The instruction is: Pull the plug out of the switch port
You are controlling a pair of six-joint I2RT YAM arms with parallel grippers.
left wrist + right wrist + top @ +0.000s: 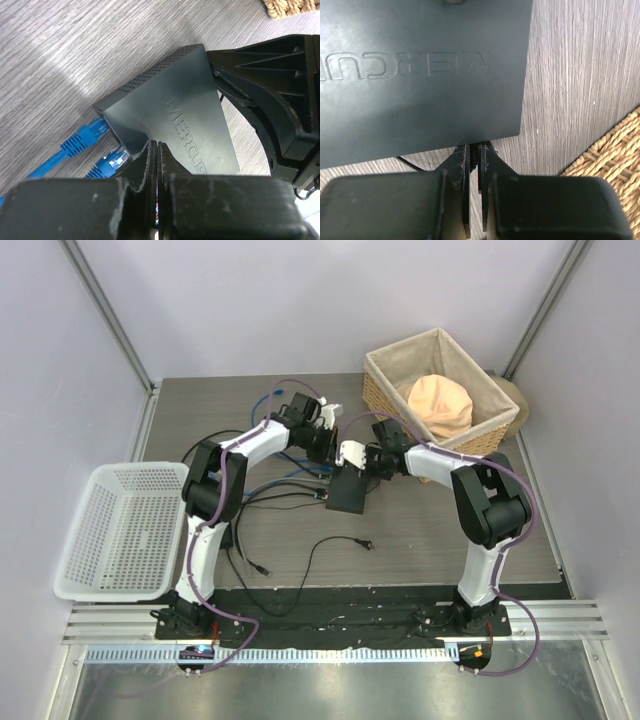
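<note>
Plastic, matte and dark grey, forms the switch [350, 492], a flat rectangular box lying mid-table between the two arms. Its smooth lid carries embossed lettering, and one narrow side is perforated with rows of fine vent holes. Two blue plugs [82, 140], ribbed at the boot with clear tips, sit in the adjoining edge, and their blue cords trail off over the table [60, 45], a grey surface with a streaked wood grain.

The left gripper [156, 150] has its scuffed black fingers pressed flat together, their tips at the switch's edge just beside the plugs. The right gripper [474, 150] meets the opposite edge with its fingers all but together, only a thin slit between them. Whether anything is pinched there cannot be told.

Thin black cables [310, 560] loop near the arm bases. A woven wicker basket [378, 395] holds a rounded peach-coloured thing [440, 405], and a perforated white plastic basket [120, 530] sits far left.
</note>
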